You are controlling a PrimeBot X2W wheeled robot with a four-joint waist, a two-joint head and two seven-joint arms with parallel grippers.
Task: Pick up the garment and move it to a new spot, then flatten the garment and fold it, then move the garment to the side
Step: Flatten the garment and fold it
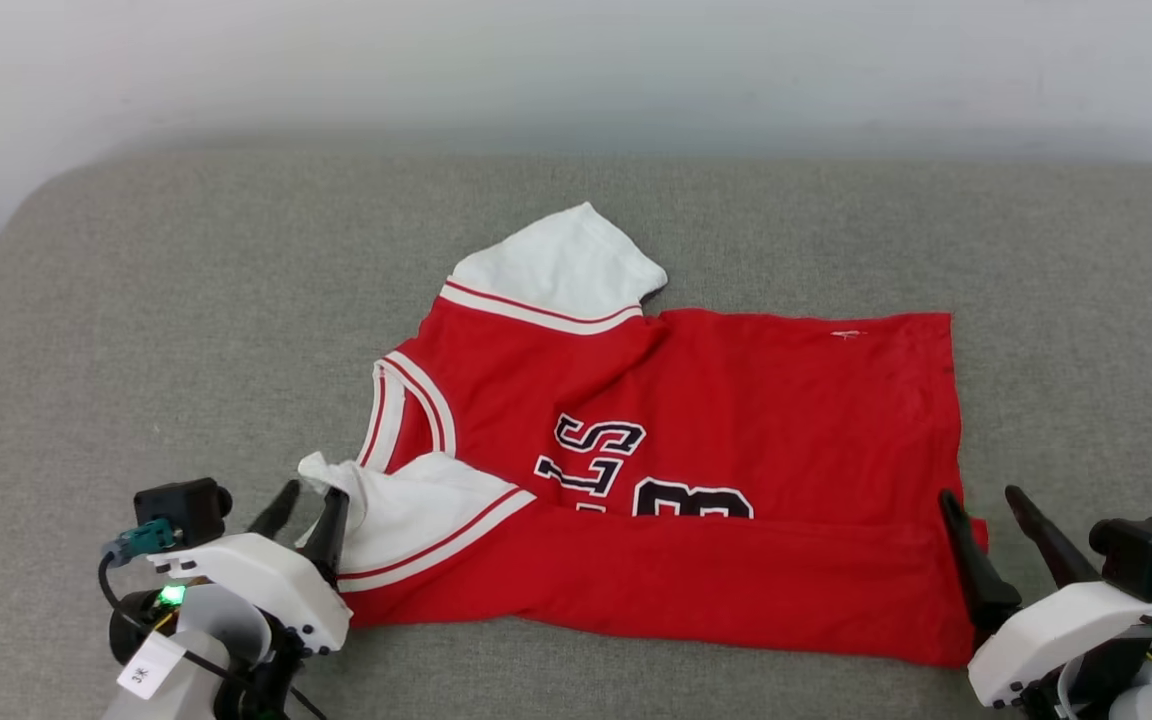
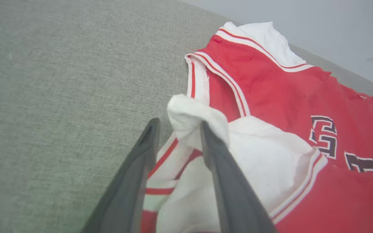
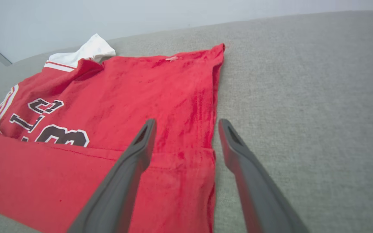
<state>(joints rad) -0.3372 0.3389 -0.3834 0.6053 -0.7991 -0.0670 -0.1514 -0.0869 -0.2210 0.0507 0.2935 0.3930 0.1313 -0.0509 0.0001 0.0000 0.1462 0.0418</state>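
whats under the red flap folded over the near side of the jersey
The jersey itself: its dark chest letters run under the flap, so their lower halves are covered.

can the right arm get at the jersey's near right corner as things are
Probably yes: the right gripper stands open at that corner of the jersey, one finger over red cloth, the other over the grey cushion, with nothing between.

1. Soft, even, bright light covered the grey cushion (image 1: 186,300).
2. Faint shadows edged the folds of the garment (image 1: 736,400).
3. The left end effector (image 2: 178,124) looked blurred near the lens.
4. Wrist views curved the cushion's far edge.
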